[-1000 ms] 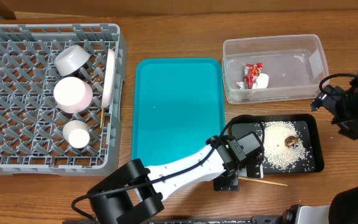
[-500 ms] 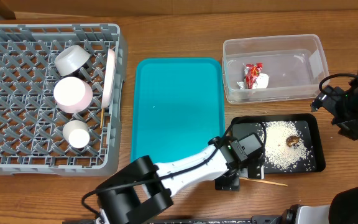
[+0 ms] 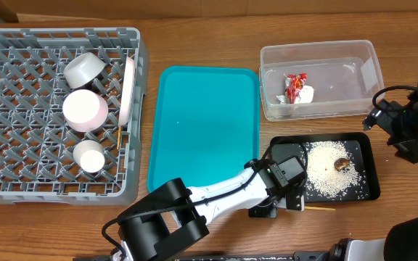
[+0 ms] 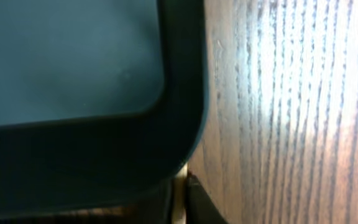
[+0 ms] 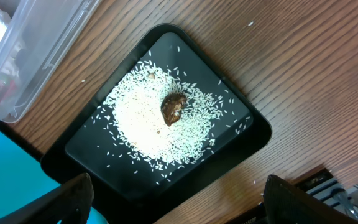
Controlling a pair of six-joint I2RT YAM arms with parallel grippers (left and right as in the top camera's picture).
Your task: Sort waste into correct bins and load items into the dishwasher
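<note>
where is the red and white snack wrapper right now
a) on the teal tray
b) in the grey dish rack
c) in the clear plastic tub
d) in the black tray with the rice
c: the overhead view shows the crumpled snack wrapper lying inside the clear plastic tub.

Table [image 3: 194, 43]: wood, pronounced straight grain, satin sheen under the light. Teal tray [image 3: 202, 123]: smooth plastic, matt. Clear tub [image 3: 339, 72]: transparent plastic, glossy walls. Black tray [image 5: 253, 134]: smooth plastic, faint gloss at the rim. Dish rack [image 3: 20, 109]: grey moulded plastic, matt. Pink bowl [image 3: 85, 109] and white bowl [image 3: 85, 69]: smooth finish; material cannot be confirmed. Snack wrapper [image 3: 294, 87]: crumpled, shiny film. Chopstick [image 3: 321, 209]: pale bare wood. Rice [image 5: 142, 124]: dull white grains. Food lump [image 5: 173, 107]: brown, rough.
</note>
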